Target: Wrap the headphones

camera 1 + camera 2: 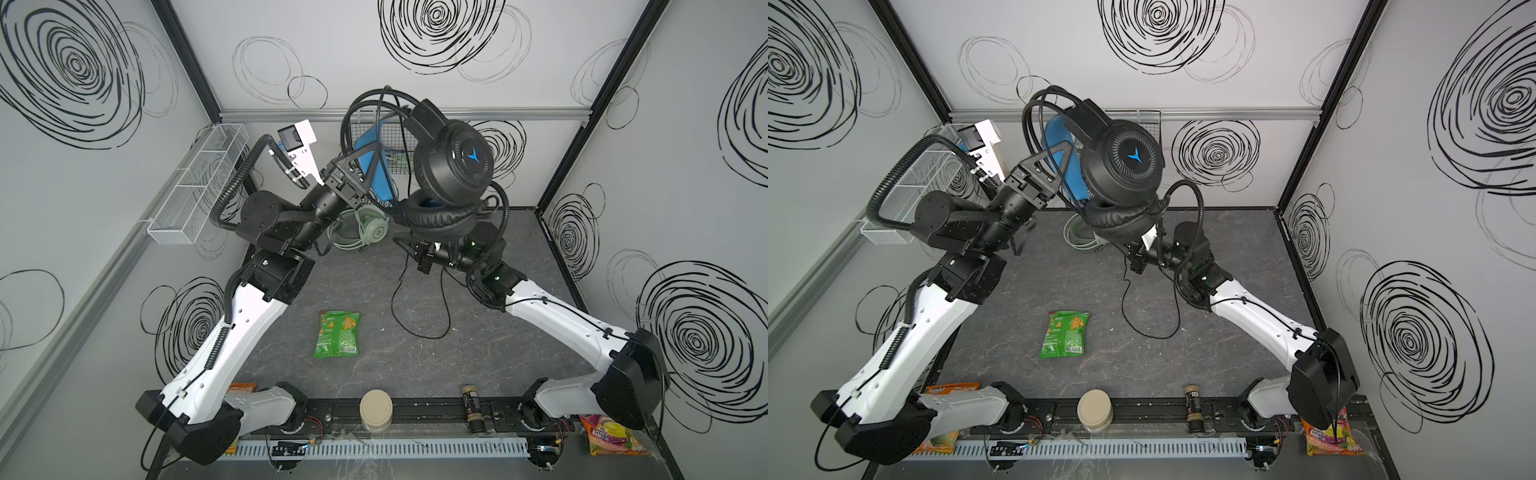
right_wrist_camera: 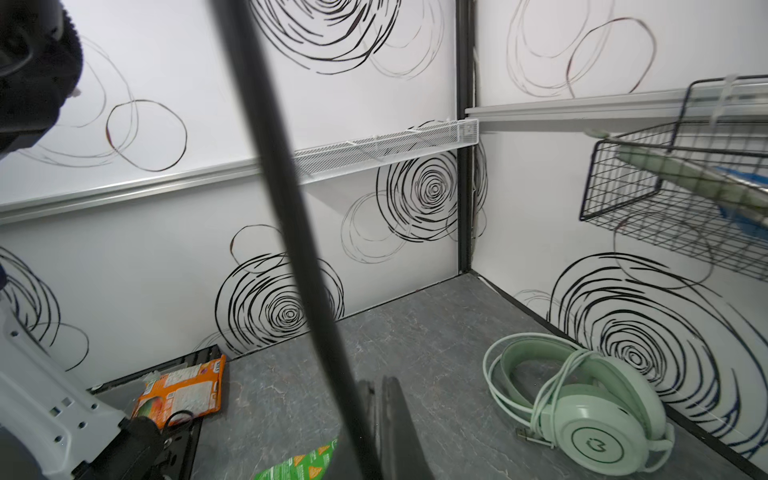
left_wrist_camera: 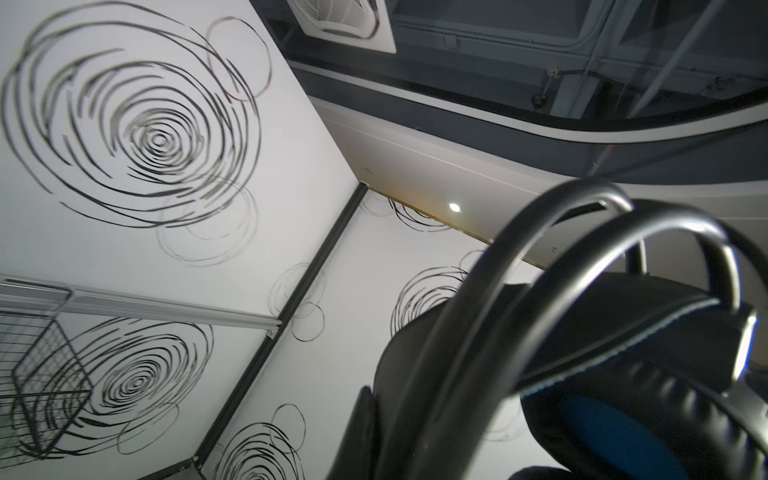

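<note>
The black headphones [image 1: 453, 162] [image 1: 1121, 162] are lifted high above the table, blue logo on the earcup facing up. My left gripper [image 1: 368, 160] [image 1: 1059, 156] [image 3: 376, 424] is shut on their headband, beside the blue lining. My right gripper [image 1: 401, 243] [image 2: 376, 395] sits just under the lower earcup, fingers nearly shut. The black cable [image 1: 395, 307] [image 2: 291, 208] seems to be pinched between those fingers and drops in a loop to the table. The mint-green headphones [image 1: 365, 226] [image 2: 582, 415] lie by the back wall with their pale cable wound around them.
A green snack bag [image 1: 336, 334] lies mid-table. A beige round lid [image 1: 376, 409] and a small bottle [image 1: 469, 405] rest on the front rail. An orange packet [image 2: 183, 390] lies front left. A white mesh basket [image 1: 199, 183] and a black wire basket [image 2: 665, 187] hang on the walls.
</note>
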### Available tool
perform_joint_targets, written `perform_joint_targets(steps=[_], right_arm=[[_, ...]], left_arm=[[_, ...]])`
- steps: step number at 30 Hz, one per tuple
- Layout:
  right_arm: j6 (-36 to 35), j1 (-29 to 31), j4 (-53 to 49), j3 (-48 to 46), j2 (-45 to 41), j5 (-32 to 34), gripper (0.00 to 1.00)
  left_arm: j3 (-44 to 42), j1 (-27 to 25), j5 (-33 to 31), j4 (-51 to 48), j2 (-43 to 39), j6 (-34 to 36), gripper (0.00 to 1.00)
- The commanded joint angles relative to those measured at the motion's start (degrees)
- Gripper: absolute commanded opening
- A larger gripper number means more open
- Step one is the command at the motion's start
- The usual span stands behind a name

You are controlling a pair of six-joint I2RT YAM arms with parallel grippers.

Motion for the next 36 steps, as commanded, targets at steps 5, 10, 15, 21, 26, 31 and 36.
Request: perform_joint_targets(steps=[5, 10, 15, 21, 26, 31, 36], right_arm=[[-7.16, 4.56, -9.31, -0.68, -3.95, 3.69, 0.01], [-12.39, 8.05, -16.32, 1.75, -5.47, 7.51, 0.0], [-18.6, 13.46, -24.39, 5.81, -7.22, 14.11, 0.0], [-27.35, 19.62, -32.77, 13.13, -7.02, 25.55, 0.0], [-36.43, 20.16, -36.62, 20.44, -6.13, 34.52, 0.0], [-47.56, 20.16, -37.16, 25.99, -4.29, 43.0, 0.0], [-59.63, 19.95, -31.66, 28.0, -2.68, 51.07, 0.0]], left_arm=[[4.94, 4.68, -14.88, -6.69, 3.38, -4.31, 0.0], [3.39, 4.81, -19.81, -9.18, 4.71, -0.84, 0.0], [2.22, 5.53, -26.26, -13.93, 5.05, 6.95, 0.0], [0.12, 5.76, -35.08, -18.78, 5.4, 20.79, 0.0], [-3.88, 5.77, -37.9, -20.91, 3.81, 28.91, 0.0], [-7.84, 5.62, -38.53, -23.2, 1.72, 33.26, 0.0], [-11.2, 6.22, -33.71, -26.04, -0.32, 35.37, 0.0]])
